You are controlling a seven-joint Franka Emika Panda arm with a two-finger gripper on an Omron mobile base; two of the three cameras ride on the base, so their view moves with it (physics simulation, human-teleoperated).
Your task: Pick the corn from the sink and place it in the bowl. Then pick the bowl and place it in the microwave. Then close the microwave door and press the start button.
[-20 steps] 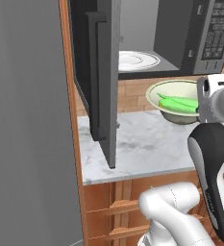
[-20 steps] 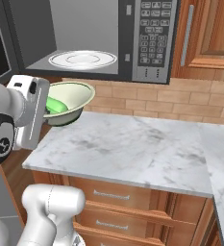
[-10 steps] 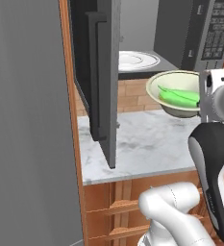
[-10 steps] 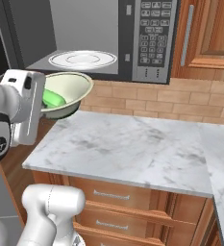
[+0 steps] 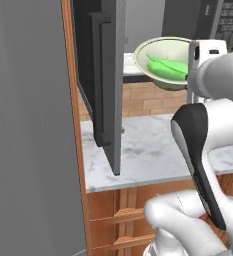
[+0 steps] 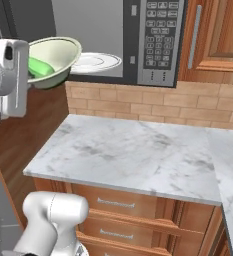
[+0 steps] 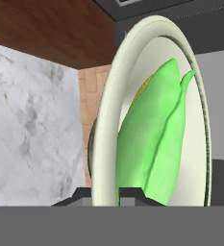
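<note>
Step in hand: we are carrying the bowl (image 5: pixel 170 62) toward the microwave (image 6: pixel 138 40), so we judge the second step, placing the bowl inside, to be under way.
Bowl: it is hanging in the air above the marble counter (image 6: pixel 133 155), level with the oven opening and just in front of it, tilted a little.
Corn: the corn (image 7: pixel 154 139) is lying inside the bowl, its green husk resting against the inner wall (a sliver of yellow kernels is peeking out near the top in the hand view).
Gripper: the gripper (image 7: pixel 106 192) is pinching the bowl's rim, one fingertip on each side of the wall, jaws nearly together with only the rim between them.
Microwave door: the microwave door (image 5: pixel 105 85) is standing wide open at the left, its dark handle facing us.
Inside: a white turntable plate (image 6: pixel 95 62) is sitting on the oven floor, where the bowl should land.
Next move: we judge that it calls for reaching forward through the opening, staying clear of the door edge, and keeping the bowl level so the corn is not sliding out.
Hard to make out: the arm's white hand is covering the grip in both base views, the microwave's top is cut off, and we cannot tell how deep the cavity runs.
</note>
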